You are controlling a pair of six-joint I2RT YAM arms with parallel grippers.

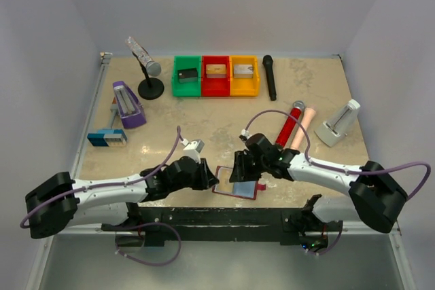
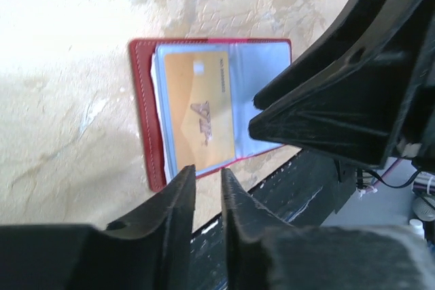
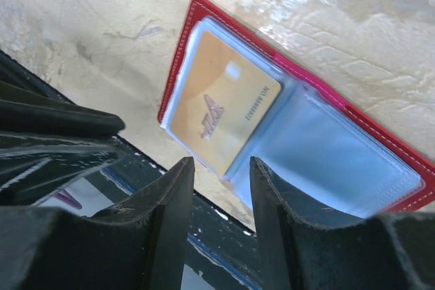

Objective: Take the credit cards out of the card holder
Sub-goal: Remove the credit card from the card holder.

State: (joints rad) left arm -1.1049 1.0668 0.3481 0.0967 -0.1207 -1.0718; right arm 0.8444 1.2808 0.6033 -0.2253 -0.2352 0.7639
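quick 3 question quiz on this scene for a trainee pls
1. True or false: the card holder lies open on the table.
2. What colour is the card that shows in its clear pocket? A gold-tan, B black, C silver-grey.
3. How many coloured bins stand in a row at the far edge of the table?

Key: 1 true; 2 A; 3 three.
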